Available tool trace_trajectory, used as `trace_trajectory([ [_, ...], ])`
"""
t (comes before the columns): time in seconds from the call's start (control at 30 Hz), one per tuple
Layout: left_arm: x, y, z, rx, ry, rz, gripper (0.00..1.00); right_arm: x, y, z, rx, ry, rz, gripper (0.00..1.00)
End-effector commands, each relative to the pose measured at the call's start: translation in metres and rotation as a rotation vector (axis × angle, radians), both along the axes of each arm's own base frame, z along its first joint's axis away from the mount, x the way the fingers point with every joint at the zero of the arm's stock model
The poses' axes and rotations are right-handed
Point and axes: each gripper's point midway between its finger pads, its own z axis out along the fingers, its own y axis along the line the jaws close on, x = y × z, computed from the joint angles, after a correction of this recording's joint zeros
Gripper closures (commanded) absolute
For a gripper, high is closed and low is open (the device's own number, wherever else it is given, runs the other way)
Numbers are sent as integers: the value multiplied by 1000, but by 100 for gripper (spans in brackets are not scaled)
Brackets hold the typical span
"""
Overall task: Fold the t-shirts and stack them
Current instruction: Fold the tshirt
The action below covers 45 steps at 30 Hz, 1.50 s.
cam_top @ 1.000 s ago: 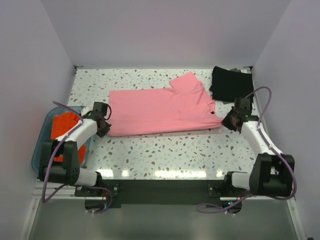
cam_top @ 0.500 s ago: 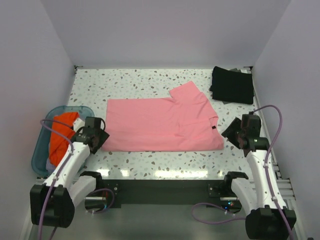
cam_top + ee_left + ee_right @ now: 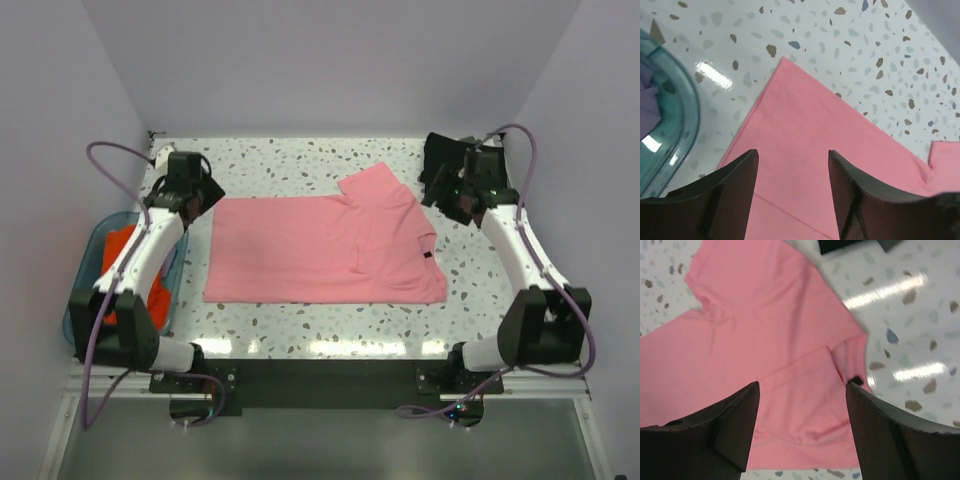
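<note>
Salmon-pink t-shirt point(image 3: 325, 250) lying flat mid-table point(image 3: 330, 315) as a long folded band, one sleeve point(image 3: 375, 180) jutting past its far edge; black t-shirt point(image 3: 445, 160) folded square in the far right corner. Left gripper point(image 3: 200, 200) hovers over the band's far left corner, right gripper point(image 3: 452, 195) over the gap between the sleeve and the black shirt. Both wrist views show the fingers spread wide with nothing between them. Principal hazards, as judged from this layout: (a) a descent at either far corner may pinch only the upper layer, so that the layers part and the fold opens; how many layers lie at the left corner cannot be told for certain from the left wrist view. (b) The right gripper stands just beside the black shirt and could snag or drag it. (c) Uneven lift by the two arms would skew the edges near the neck label point(image 3: 856, 380). (d) The blue tub point(image 3: 85, 290) lies near the left arm's sweep.
</note>
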Motion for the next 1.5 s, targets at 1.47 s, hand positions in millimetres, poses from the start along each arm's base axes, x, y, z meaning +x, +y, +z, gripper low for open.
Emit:
trace_trajectory([
  [1.47, 138, 22, -137, 146, 220, 164, 57, 273, 67, -108, -335, -139, 407, 35],
])
